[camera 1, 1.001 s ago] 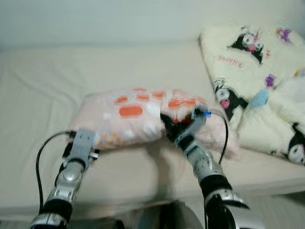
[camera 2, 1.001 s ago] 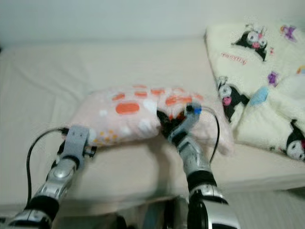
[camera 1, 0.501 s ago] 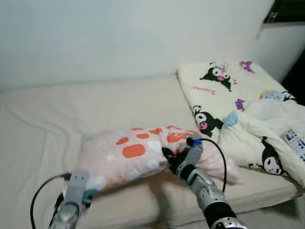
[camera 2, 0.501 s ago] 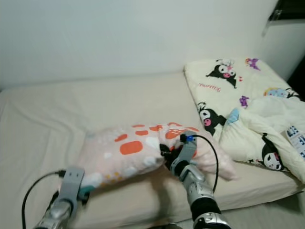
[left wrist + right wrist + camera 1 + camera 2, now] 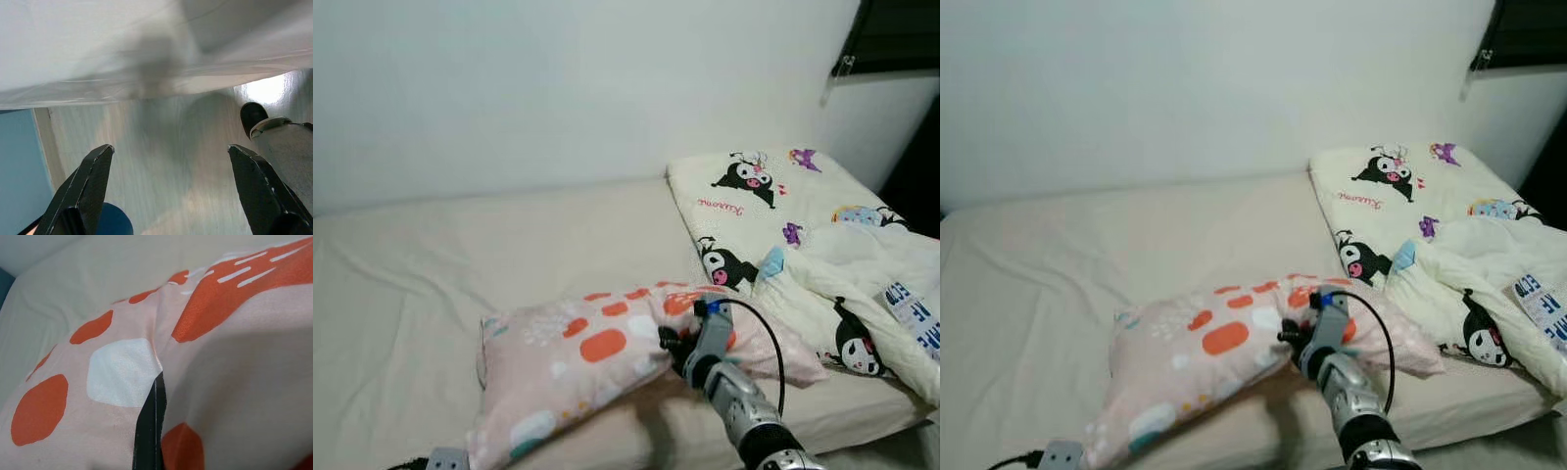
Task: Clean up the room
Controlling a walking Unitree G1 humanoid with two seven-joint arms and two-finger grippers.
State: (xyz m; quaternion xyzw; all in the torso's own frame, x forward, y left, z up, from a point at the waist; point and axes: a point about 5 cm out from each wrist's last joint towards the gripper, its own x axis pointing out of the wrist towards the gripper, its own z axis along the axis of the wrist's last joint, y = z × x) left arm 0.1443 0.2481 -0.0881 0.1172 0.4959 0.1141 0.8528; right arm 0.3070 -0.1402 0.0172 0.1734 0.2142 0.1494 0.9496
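Note:
A pale pink pillow (image 5: 578, 357) with orange and white spots lies on the bed near its front edge, its right half raised. My right gripper (image 5: 674, 345) is shut on the pillow's front side, and a black finger (image 5: 149, 431) presses into the fabric (image 5: 112, 377) in the right wrist view. My left gripper (image 5: 171, 188) hangs open below the bed's edge, pointing at the pale floor (image 5: 161, 147), with nothing between its fingers.
The bed's beige sheet (image 5: 460, 255) stretches left and back to a white wall. A cream cartoon-print pillow (image 5: 744, 211) and a bunched quilt (image 5: 862, 284) fill the bed's right end. A blue object (image 5: 17, 147) and my foot (image 5: 279, 142) are on the floor.
The camera has risen and pulled back, showing more wall and bed. My left arm has dropped away from the pillow's left end. The right gripper still holds the pillow.

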